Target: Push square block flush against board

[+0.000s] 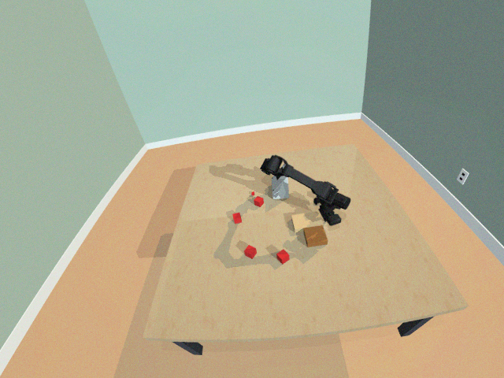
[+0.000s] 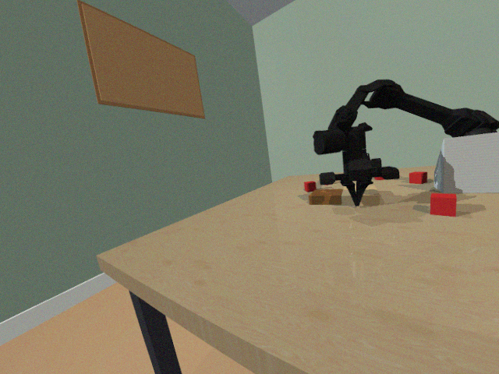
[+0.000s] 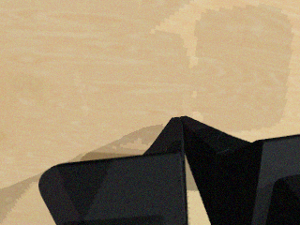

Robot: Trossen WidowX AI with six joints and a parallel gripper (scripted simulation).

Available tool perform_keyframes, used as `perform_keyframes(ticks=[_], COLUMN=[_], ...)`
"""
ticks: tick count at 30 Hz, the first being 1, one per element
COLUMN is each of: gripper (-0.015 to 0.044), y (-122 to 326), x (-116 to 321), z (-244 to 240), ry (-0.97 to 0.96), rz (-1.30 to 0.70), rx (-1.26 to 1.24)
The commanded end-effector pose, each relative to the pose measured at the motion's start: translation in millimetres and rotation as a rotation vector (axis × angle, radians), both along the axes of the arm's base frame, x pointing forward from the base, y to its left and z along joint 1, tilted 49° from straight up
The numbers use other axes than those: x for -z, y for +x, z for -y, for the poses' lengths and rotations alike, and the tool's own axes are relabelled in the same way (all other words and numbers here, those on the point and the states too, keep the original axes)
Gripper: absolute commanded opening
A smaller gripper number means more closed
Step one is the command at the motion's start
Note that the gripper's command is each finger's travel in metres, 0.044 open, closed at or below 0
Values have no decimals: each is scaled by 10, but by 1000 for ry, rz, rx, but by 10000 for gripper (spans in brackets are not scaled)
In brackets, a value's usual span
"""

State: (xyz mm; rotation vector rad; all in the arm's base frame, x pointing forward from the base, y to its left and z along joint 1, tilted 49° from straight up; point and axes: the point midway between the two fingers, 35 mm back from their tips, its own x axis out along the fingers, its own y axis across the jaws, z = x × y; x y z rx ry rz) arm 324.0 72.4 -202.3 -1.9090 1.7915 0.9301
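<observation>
pincer (image 1: 325, 223) (image 2: 357, 204) (image 3: 179, 124): closed, nothing gripped | block (image 1: 316, 236) (image 2: 325, 197) by board (image 1: 300, 222) (image 2: 367, 188), near surface's (image 1: 227, 301) (image 2: 281, 257) middle, flush unclear lol | left: maybe nudge, back off

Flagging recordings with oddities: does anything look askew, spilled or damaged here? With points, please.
No spill or damage shows. In the top view, the brown block (image 1: 316, 236) (image 2: 324, 197) and pale piece (image 1: 300, 222) look slightly askew at neighbouring corners, not squared up; whether they touch is unclear.

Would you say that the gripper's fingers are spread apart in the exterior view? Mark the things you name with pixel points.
No, the gripper (image 1: 327, 224) (image 2: 357, 204) (image 3: 179, 124) is shut, its two fingertips meeting in a single point.
</observation>
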Motion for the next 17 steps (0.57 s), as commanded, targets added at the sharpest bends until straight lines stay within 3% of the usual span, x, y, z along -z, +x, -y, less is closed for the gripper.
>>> perform_keyframes(ticks=[1,17], gripper=[0,0], y=[14,30], x=[-55,-86], z=[56,83], ry=[-3,-3], rz=[0,0], rx=[-4,-4])
